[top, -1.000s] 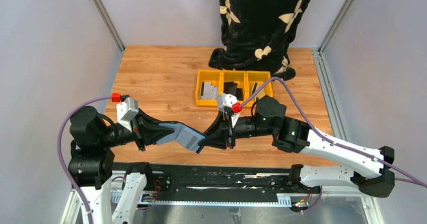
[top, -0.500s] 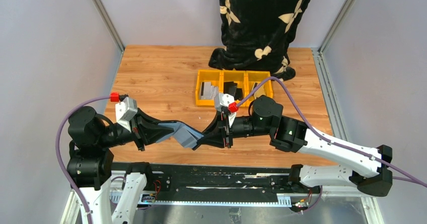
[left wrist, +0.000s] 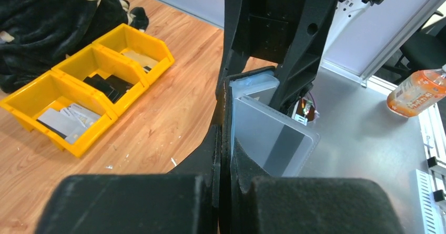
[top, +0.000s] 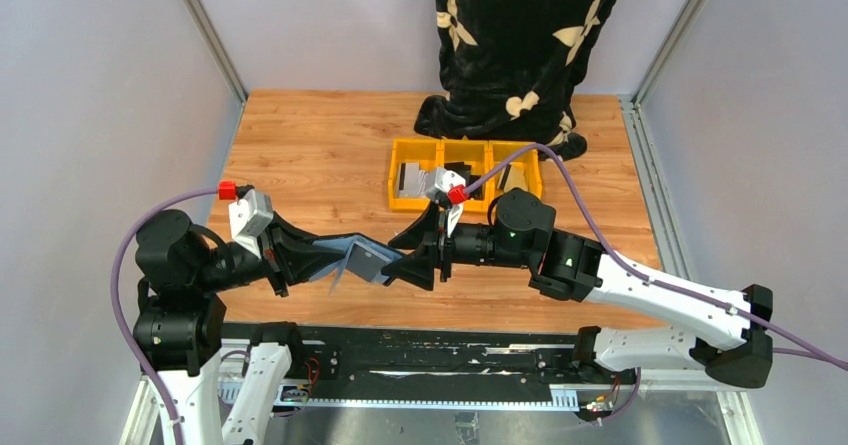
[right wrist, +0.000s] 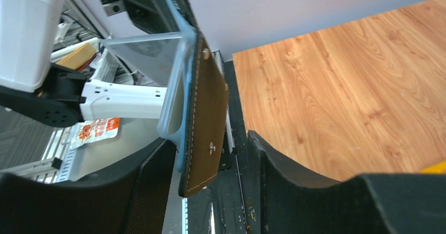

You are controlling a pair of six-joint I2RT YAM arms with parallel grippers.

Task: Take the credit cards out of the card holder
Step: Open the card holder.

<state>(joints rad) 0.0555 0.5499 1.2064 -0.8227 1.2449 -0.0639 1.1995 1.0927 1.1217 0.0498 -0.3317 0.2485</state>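
The card holder (top: 357, 257) hangs in the air between my two grippers above the table's near edge, slightly bent. My left gripper (top: 322, 261) is shut on its black edge; the left wrist view shows the gripper (left wrist: 226, 151) pinching that edge. The grey-blue translucent sleeves (left wrist: 265, 131) stand open to the right, and a credit card (left wrist: 288, 145) with a dark stripe shows inside one. My right gripper (top: 403, 265) is open. In the right wrist view its jaws (right wrist: 208, 143) stand either side of the holder's leather flap (right wrist: 206, 115) without pinching it.
Three joined yellow bins (top: 465, 177) sit at mid-table behind the grippers and hold cards and black items; they also show in the left wrist view (left wrist: 84, 84). A black patterned blanket is draped at the far edge. An orange bottle (left wrist: 415, 89) lies off the table.
My right gripper has moved left toward the left one and its jaws now stand apart. The card holder has bent slightly more. The left gripper has barely moved.
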